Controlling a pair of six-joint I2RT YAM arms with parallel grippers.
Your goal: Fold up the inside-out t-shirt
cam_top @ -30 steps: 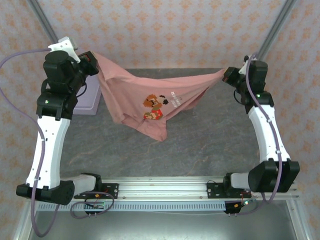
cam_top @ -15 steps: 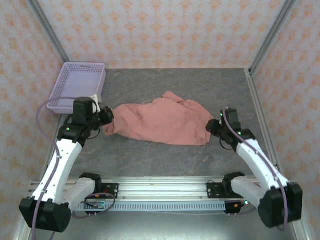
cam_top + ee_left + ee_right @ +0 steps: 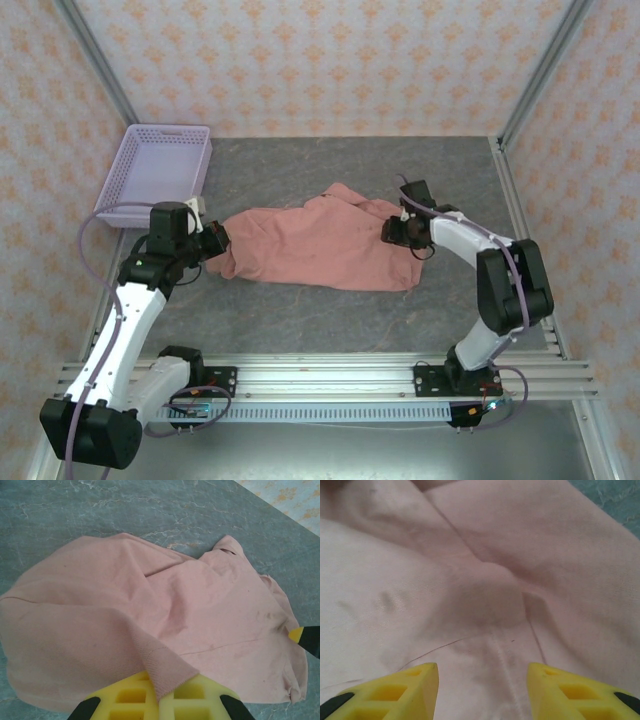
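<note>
The inside-out t-shirt [image 3: 315, 250] lies rumpled on the grey table [image 3: 300, 320], to the right of the lavender basket [image 3: 130, 170] and a little nearer my bases than it, apart from it. The face turned up is plain pink, with seams and creases running across it, so I judge it is not spread flat enough to fold yet.

My left gripper [image 3: 212, 240] is at the shirt's end nearest the basket. Its jaws are closed tight on a ribbed edge of the cloth, which comes out between the yellow fingers [image 3: 125, 700] in the left wrist view. I hold that edge to pin this end, so the shirt can be pulled out straight against it.

My right gripper [image 3: 400, 232] is over the end farthest from the basket. Its jaws stand about half apart, with nothing pinched between them; the cloth lies under the gap in the right wrist view. It sits close above a seam junction, probably to take a fresh hold there.
</note>
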